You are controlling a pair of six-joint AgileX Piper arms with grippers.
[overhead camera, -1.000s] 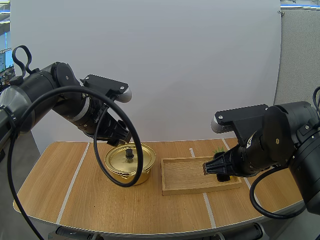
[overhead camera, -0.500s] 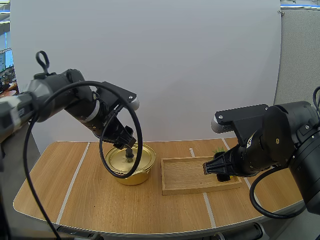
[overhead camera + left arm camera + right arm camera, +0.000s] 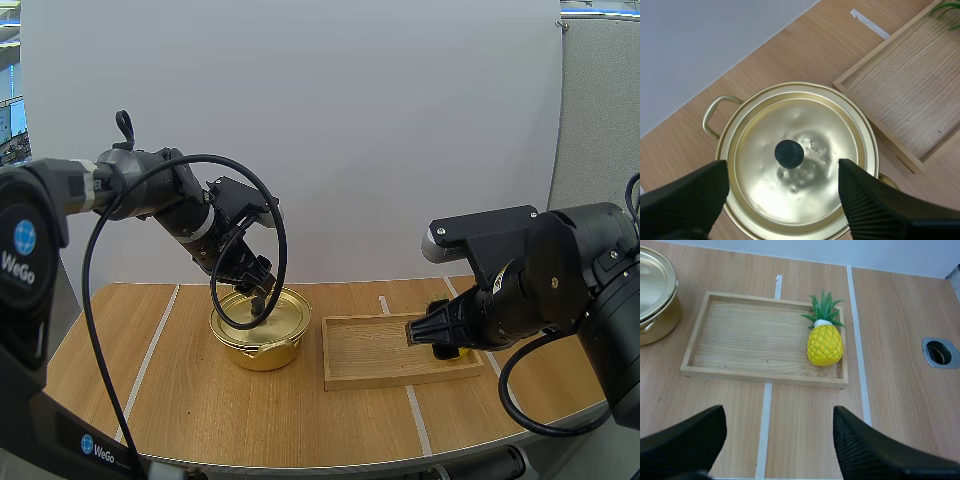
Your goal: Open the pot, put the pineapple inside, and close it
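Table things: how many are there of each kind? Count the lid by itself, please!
pot: 1
lid: 1
pineapple: 1
wooden tray: 1
Total: 4

You have one gold pot (image 3: 262, 354) with one lid (image 3: 832, 132) and one black knob (image 3: 789, 154), one pineapple (image 3: 824, 343), one wooden tray (image 3: 747, 342), one table (image 3: 200, 405) with three white strips (image 3: 150, 355) and one round port (image 3: 940, 352), and two grippers, the left gripper (image 3: 784, 168) and the right gripper (image 3: 778, 413).
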